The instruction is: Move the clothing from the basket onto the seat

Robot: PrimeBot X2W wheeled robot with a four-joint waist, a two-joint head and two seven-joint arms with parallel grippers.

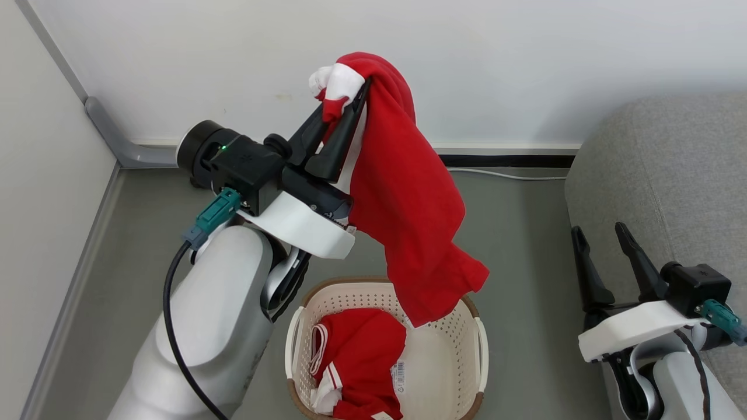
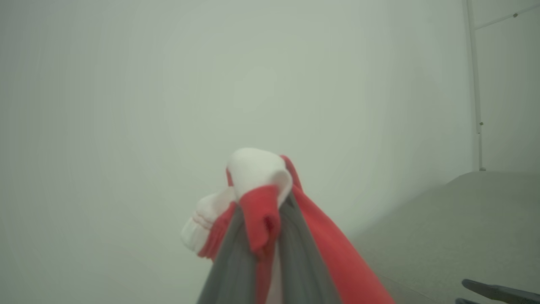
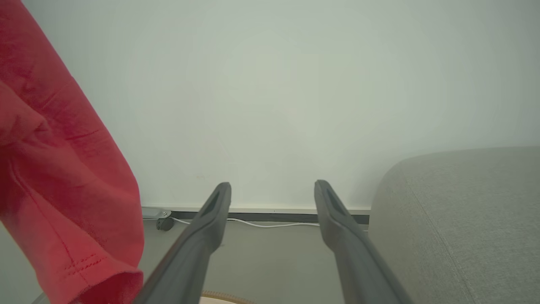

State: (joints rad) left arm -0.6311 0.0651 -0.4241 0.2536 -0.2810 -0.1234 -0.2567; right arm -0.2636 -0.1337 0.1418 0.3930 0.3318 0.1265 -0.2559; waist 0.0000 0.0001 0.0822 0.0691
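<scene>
My left gripper (image 1: 357, 93) is shut on a red garment (image 1: 408, 204) with white trim, held high above the basket (image 1: 473, 350). The garment hangs down, its hem just over the basket's far rim. In the left wrist view the fabric (image 2: 261, 202) bunches between my fingers (image 2: 230, 266). A second piece of red clothing (image 1: 359, 361) with white stripes lies in the basket's left half. My right gripper (image 1: 601, 236) stands open and empty beside the grey seat (image 1: 659, 175) at the right. The right wrist view shows its fingers (image 3: 211, 223) apart, the hanging garment (image 3: 63, 169) at the left and the seat (image 3: 464, 219) at the right.
A white wall runs behind, with a dark baseboard and a white cable (image 1: 508, 175) on the grey floor. A grey conduit (image 1: 117, 140) follows the left wall's corner. Floor lies open between basket and seat.
</scene>
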